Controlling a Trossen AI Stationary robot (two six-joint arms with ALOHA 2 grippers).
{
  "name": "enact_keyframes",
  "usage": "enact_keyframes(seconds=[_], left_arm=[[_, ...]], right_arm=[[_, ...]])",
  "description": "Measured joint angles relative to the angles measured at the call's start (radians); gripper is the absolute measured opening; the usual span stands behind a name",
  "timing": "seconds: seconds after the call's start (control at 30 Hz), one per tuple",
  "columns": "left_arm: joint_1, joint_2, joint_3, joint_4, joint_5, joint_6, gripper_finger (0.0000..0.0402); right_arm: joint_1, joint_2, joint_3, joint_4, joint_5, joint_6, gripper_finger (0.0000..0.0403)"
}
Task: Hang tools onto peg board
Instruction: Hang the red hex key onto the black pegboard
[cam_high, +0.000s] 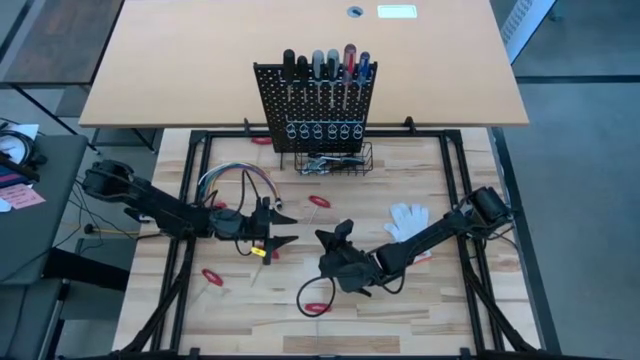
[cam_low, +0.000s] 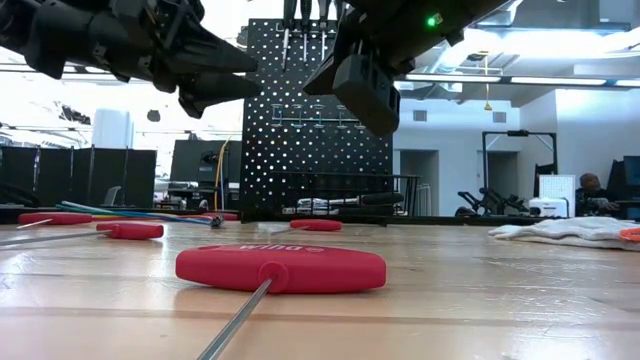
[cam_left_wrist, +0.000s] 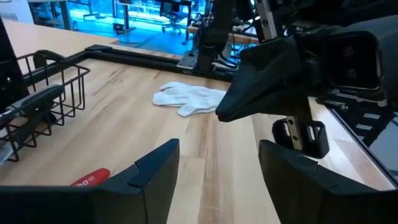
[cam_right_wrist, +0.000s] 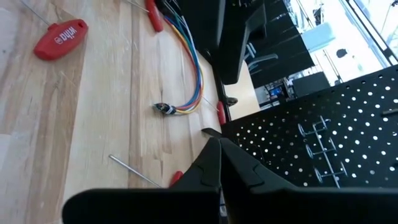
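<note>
The black peg board (cam_high: 310, 100) stands upright at the table's far middle. Several screwdrivers (cam_high: 325, 65) hang in its top row, and a wire basket (cam_high: 335, 160) with metal tools sits at its base. Red T-handled tools lie flat on the wood: one (cam_high: 318, 201) in front of the basket, one (cam_high: 212, 277) at near left, one (cam_low: 280, 268) at near middle. My left gripper (cam_high: 285, 228) hovers open above the table's middle, nothing between its fingers (cam_left_wrist: 155, 171). My right gripper (cam_high: 330, 238) is shut and empty just to its right, its fingers (cam_right_wrist: 219, 162) pointing toward the board.
A white glove (cam_high: 408, 217) lies flat right of centre. A bundle of coloured cables (cam_high: 235, 180) curls at far left. Another red handle (cam_high: 262, 141) lies left of the board's base. The two grippers stand close together (cam_left_wrist: 267, 81). Bare wood lies along the near edge.
</note>
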Motion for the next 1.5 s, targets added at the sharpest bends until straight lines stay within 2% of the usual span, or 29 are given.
enact_keyframes(seconds=[0.2, 0.3, 0.47, 0.6, 0.7, 0.8, 0.9, 1.0, 1.17, 1.3, 1.5], left_arm=[[-0.002, 0.000, 0.000, -0.027, 0.000, 0.000, 0.0212], [-0.002, 0.000, 0.000, -0.072, -0.001, 0.000, 0.0212], [-0.001, 0.000, 0.000, -0.191, -0.052, -0.027, 0.0211], [-0.001, 0.000, 0.000, -0.272, -0.094, -0.027, 0.0211], [0.005, 0.000, 0.000, -0.306, -0.102, -0.018, 0.0211], [0.013, 0.000, 0.000, -0.339, -0.103, -0.015, 0.0211], [0.019, 0.000, 0.000, -0.365, -0.104, -0.015, 0.0211], [0.019, 0.000, 0.000, -0.367, -0.104, -0.015, 0.0211], [0.019, 0.000, 0.000, -0.371, -0.103, -0.015, 0.0211], [0.019, 0.000, 0.000, -0.370, -0.103, -0.003, 0.0211], [0.019, 0.000, 0.000, -0.366, -0.103, -0.001, 0.0211]], right_arm=[[0.000, 0.000, 0.000, -0.002, 0.000, 0.018, 0.0006], [-0.009, -0.002, 0.000, -0.052, -0.026, 0.118, 0.0007], [-0.102, -0.002, 0.000, -0.235, -0.256, 0.420, 0.0016], [-0.231, -0.002, 0.000, -0.303, -0.498, 0.584, 0.0062], [-0.333, -0.002, 0.000, -0.304, -0.684, 0.618, 0.0114], [-0.422, -0.002, -0.001, -0.309, -0.787, 0.615, 0.0168], [-0.494, -0.002, -0.042, -0.240, -0.878, 0.615, 0.0213], [-0.539, -0.002, -0.082, -0.217, -0.892, 0.618, 0.0241], [-0.560, -0.002, -0.146, -0.131, -0.934, 0.587, 0.0248], [-0.558, -0.002, -0.192, -0.069, -0.941, 0.586, 0.0239], [-0.565, 0.046, -0.194, -0.007, -0.951, 0.579, 0.0202]])
